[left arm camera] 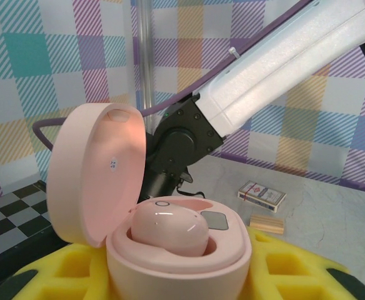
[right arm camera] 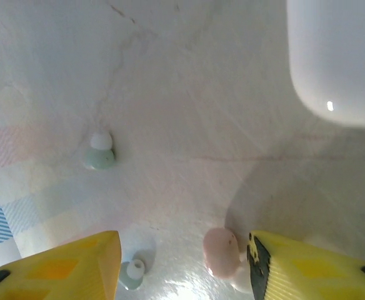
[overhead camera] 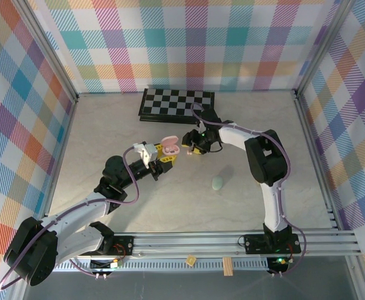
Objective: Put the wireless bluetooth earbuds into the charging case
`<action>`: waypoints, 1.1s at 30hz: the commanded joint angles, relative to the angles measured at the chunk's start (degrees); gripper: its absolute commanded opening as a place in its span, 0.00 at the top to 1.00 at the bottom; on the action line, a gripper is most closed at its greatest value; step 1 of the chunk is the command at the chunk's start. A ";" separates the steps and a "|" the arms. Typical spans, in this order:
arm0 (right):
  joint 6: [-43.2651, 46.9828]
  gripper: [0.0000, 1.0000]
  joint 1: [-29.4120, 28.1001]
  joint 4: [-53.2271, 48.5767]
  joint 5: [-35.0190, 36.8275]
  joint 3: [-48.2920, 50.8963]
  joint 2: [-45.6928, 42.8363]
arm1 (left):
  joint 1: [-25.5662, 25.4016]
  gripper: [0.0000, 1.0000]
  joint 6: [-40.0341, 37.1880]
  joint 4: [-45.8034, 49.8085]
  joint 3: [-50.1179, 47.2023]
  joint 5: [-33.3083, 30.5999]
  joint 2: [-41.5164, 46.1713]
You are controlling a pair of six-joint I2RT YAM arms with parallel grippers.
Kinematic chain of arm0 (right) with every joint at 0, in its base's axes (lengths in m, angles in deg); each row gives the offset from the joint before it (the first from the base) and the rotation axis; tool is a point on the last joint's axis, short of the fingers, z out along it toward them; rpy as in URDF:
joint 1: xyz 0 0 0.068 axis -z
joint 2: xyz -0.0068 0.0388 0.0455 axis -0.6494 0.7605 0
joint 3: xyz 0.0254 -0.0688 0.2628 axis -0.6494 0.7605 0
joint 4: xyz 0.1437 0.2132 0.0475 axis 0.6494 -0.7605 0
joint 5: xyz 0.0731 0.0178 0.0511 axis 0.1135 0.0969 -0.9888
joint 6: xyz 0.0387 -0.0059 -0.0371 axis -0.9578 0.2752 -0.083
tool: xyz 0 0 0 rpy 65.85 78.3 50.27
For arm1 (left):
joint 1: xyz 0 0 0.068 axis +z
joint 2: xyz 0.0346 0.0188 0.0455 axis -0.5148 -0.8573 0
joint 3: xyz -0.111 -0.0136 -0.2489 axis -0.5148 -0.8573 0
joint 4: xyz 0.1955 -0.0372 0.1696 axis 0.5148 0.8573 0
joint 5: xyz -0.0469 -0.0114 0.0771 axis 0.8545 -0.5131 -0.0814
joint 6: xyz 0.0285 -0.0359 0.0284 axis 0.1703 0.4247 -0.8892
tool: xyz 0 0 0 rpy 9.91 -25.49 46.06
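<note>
My left gripper point(left arm camera: 177, 284) is shut on an open pink charging case point(left arm camera: 176, 262), its yellow pads point(left arm camera: 289, 269) pressing on both sides. The lid point(left arm camera: 98, 175) stands tilted back to the left. One pink earbud point(left arm camera: 169, 229) sits in the case, with a grey-bottomed socket point(left arm camera: 215, 219) beside it. From above, the pink case point(overhead camera: 169, 145) is at table centre, with my right gripper point(overhead camera: 198, 147) just right of it. The right gripper point(right arm camera: 184, 247) is open, low over the table. A loose pink earbud point(right arm camera: 221, 252) lies close to its right finger point(right arm camera: 307, 269). Two pale green earbuds point(right arm camera: 99, 152) point(right arm camera: 131, 274) lie to the left.
A pale green case point(overhead camera: 217, 183) lies nearer the front. A chessboard point(overhead camera: 176, 103) is at the back wall. A card deck point(left arm camera: 262, 195) and a wooden block point(left arm camera: 267, 223) lie on the table past the pink case.
</note>
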 commanded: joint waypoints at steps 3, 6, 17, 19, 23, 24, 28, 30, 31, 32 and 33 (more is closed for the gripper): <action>6.15 0.49 -0.36 -7.44 1.01 -5.39 2.69 | 0.24 0.68 -0.68 -1.16 0.02 -0.30 0.75; 12.00 0.49 -1.85 -13.40 8.28 -7.28 2.03 | 0.24 0.68 -0.81 -0.93 -0.02 -0.56 1.00; 23.51 0.51 -5.53 -21.46 14.65 -11.81 4.73 | 0.24 0.68 -1.58 0.04 0.15 -0.54 2.18; 24.18 0.53 -5.65 -22.29 15.21 -12.62 5.48 | 0.24 0.68 -1.43 -0.11 0.07 -0.49 2.14; 25.34 0.57 -5.67 -23.64 16.57 -14.30 6.86 | 0.24 0.68 -1.22 -0.05 0.03 -0.31 2.52; 25.35 0.57 -5.65 -24.10 17.06 -14.77 7.32 | 0.24 0.68 -1.21 0.03 0.04 -0.27 2.71; 24.30 0.61 -5.65 -25.57 18.73 -16.83 8.89 | 0.24 0.68 -1.21 0.29 -0.01 -0.14 3.08; 23.82 0.63 -5.66 -26.37 19.33 -17.91 9.66 | 0.28 0.68 -1.21 0.35 -0.06 0.02 2.98; 23.77 0.64 -5.65 -26.65 19.46 -18.24 9.88 | 0.24 0.68 -1.21 0.34 -0.06 0.03 2.97; 23.77 0.65 -5.67 -26.90 19.43 -18.62 10.13 | 0.24 0.68 -1.12 0.27 -0.06 0.05 2.93; 23.87 0.67 -5.66 -27.13 19.42 -18.77 10.19 | 0.24 0.68 -1.07 0.21 -0.06 0.13 2.96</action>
